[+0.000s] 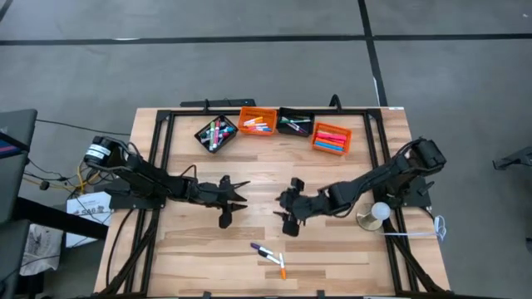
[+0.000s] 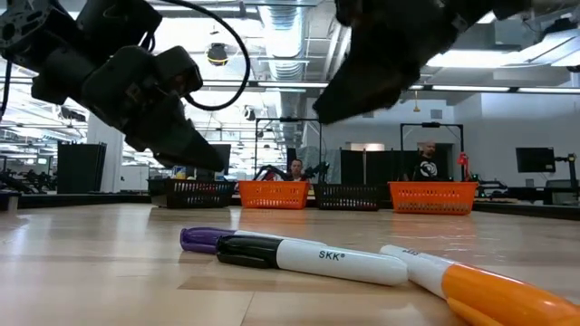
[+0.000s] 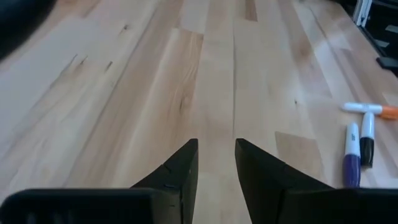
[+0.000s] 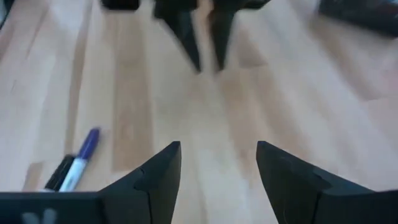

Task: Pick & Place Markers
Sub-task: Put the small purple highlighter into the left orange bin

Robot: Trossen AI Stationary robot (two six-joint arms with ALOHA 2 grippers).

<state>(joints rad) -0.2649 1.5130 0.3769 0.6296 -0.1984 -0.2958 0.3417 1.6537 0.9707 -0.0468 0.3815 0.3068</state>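
Three markers lie flat on the wooden table near its front edge: a purple-capped one (image 1: 258, 247), a black-capped white one (image 2: 308, 256) beside it, and an orange one (image 1: 282, 267). My left gripper (image 1: 237, 198) hovers left of the table's middle, open, with nothing between its fingers (image 3: 216, 144). My right gripper (image 1: 287, 209) faces it from the right, also open and empty (image 4: 217, 146). Both stand on the far side of the markers. The right wrist view shows the purple marker (image 4: 88, 148) ahead and off to one side.
Four small bins with several markers stand along the far edge: a black one (image 1: 216, 133), an orange one (image 1: 257, 121), a black one (image 1: 295, 124), an orange one (image 1: 331, 138). A white ball on a round metal base (image 1: 376, 214) stands at the right. Black rails (image 1: 162, 141) frame the table.
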